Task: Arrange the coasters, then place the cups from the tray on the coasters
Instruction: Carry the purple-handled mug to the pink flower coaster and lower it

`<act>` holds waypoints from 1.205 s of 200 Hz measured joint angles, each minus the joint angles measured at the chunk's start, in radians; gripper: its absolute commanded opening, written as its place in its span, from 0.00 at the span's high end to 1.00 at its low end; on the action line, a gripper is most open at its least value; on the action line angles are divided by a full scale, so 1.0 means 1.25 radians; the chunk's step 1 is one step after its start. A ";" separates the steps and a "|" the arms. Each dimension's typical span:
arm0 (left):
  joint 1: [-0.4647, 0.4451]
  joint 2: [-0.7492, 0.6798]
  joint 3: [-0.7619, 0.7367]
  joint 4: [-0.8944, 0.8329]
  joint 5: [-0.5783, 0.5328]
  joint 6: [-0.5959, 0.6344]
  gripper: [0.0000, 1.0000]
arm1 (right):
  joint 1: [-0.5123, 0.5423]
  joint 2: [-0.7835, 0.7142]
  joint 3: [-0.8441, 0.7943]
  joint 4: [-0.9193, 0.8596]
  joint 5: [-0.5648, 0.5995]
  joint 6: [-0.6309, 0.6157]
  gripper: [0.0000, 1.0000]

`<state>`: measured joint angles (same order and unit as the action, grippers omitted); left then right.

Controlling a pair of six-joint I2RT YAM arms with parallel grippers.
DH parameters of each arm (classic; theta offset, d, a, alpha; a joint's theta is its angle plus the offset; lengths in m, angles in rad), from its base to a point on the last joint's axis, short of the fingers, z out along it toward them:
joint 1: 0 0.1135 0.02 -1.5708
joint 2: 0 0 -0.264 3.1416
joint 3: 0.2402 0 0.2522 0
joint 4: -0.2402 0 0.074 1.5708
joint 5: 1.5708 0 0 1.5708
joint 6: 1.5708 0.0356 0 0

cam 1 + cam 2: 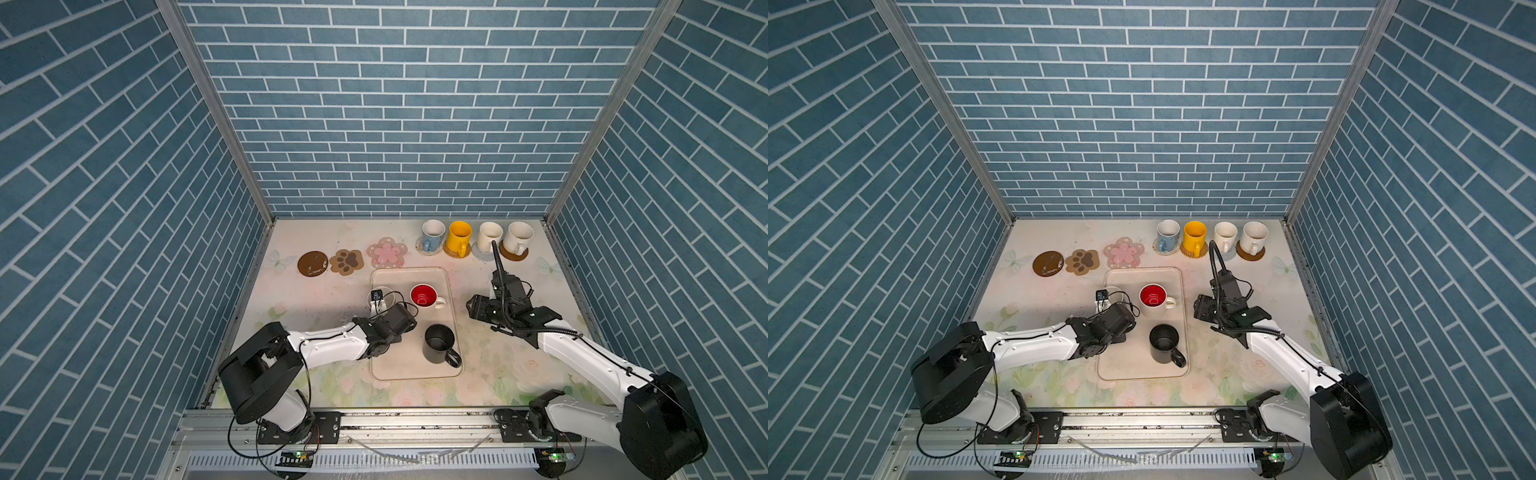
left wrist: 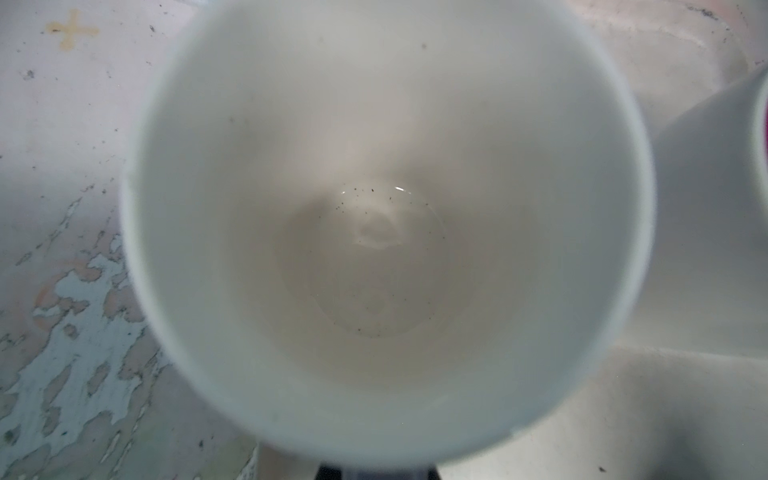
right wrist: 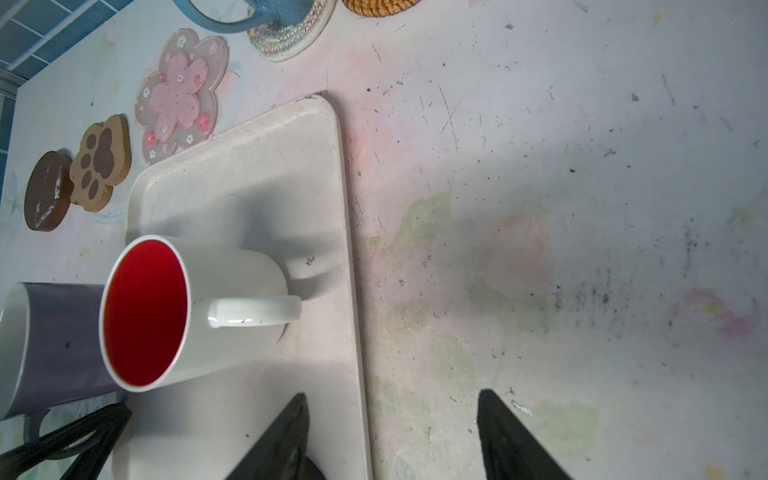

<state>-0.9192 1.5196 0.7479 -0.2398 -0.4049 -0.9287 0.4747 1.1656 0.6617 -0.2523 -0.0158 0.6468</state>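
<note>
On the cream tray stand a white cup with a red inside, a black cup and a lavender cup at its left edge. My left gripper hangs over the lavender cup, and its black fingers are closed at the handle. The left wrist view looks straight down into this cup. My right gripper is open and holds nothing, low over the tablecloth beside the tray's right rim. Bare coasters lie behind the tray: a brown disc, a paw and a pink flower.
At the back right, a light blue cup, a yellow cup and two cream cups each sit on a coaster. Blue brick walls close in the table on three sides. Both arm bases stand at the front rail.
</note>
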 measured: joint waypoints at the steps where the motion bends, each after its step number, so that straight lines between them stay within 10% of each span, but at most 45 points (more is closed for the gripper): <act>1: 0.000 0.000 0.000 -0.001 0.000 0.001 1.00 | 0.000 0.000 0.000 0.000 0.000 0.000 0.35; 151: 0.084 -0.152 0.136 -0.167 0.069 0.276 1.00 | 0.000 -0.010 0.002 0.023 -0.018 -0.027 0.35; 241: 0.265 0.061 0.337 -0.094 0.197 0.396 1.00 | 0.000 0.052 0.088 0.028 -0.048 -0.121 0.37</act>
<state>-0.5880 1.5963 1.1687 -0.3576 -0.1585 -0.4339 0.4747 1.2312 0.7715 -0.2169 -0.0757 0.4950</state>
